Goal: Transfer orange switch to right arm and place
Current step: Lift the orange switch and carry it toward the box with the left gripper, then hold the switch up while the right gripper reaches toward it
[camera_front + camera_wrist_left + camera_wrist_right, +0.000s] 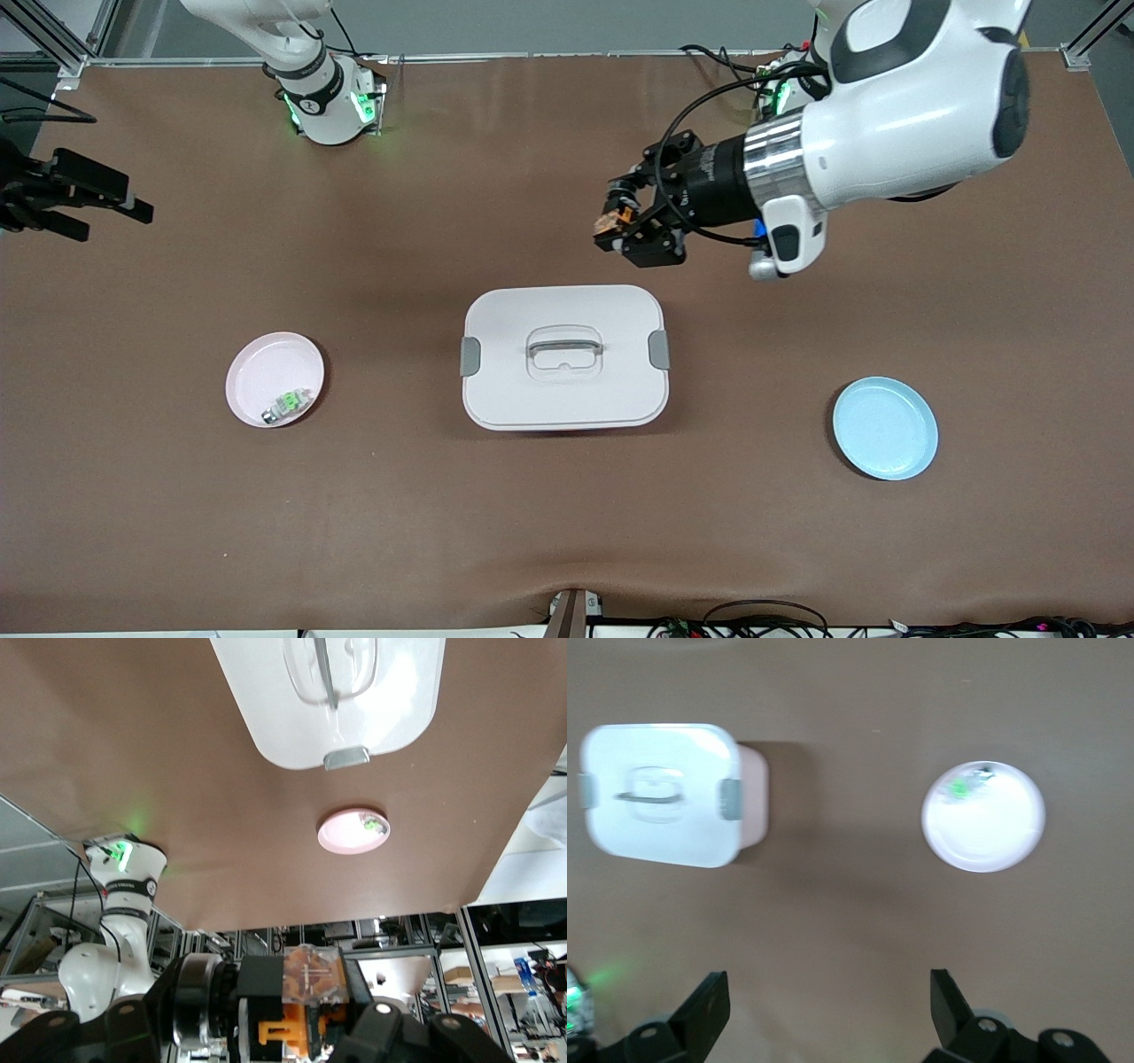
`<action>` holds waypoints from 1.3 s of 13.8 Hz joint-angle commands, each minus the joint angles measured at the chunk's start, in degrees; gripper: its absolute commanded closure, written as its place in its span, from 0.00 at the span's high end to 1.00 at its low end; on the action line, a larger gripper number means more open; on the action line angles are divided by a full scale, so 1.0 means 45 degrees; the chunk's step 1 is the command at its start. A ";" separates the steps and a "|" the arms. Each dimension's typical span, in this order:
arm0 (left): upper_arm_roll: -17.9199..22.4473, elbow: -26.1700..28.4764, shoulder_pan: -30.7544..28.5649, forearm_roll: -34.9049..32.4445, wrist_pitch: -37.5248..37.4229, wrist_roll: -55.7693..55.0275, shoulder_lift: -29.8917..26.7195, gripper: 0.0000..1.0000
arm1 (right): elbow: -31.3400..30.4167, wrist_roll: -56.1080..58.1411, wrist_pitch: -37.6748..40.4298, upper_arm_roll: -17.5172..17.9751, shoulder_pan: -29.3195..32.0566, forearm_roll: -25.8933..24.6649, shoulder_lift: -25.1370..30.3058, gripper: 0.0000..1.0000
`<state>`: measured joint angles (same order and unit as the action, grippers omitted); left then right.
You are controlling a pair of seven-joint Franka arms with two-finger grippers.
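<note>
While the left gripper hung in the air over the brown table, beyond the far edge of the white lidded rectangular box, its fingers were clamped on the chunky black block with an orange middle, the orange switch. At the right arm's end of the table, the right gripper moved with fingers spread wide apart, holding nothing. A small green-and-silver piece lay in the round pink plate. A round pale blue plate sat toward the left arm's end.

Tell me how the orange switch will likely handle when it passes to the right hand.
The orange switch, pinched in the left hand, looks chunky, rigid and probably light. Much of it shows between the fingers, but the open right hand may struggle for purchase; it could slip.
</note>
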<state>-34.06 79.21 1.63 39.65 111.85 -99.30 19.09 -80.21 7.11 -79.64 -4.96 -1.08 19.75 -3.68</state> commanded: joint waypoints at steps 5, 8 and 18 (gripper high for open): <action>-0.0048 -0.0083 0.2407 0.0701 0.2659 -0.0179 0.0953 0.22 | -0.0555 -0.3646 -0.2102 -0.0050 -0.2879 0.2524 0.0075 1.00; -0.0048 -0.0083 0.2936 0.0682 0.3130 -0.0257 0.1071 0.22 | -0.0555 -0.5503 -0.3724 -0.0050 -0.4229 0.2603 -0.0061 1.00; 0.0030 -0.0064 0.3739 0.0467 0.4147 -0.0258 0.1286 0.22 | -0.3736 -0.7593 -0.5779 -0.0031 -0.5306 0.3306 0.1713 1.00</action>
<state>-34.24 79.33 17.47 41.77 129.18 -99.96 24.62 -91.98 -24.58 -104.59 -4.43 -24.04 33.17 -1.26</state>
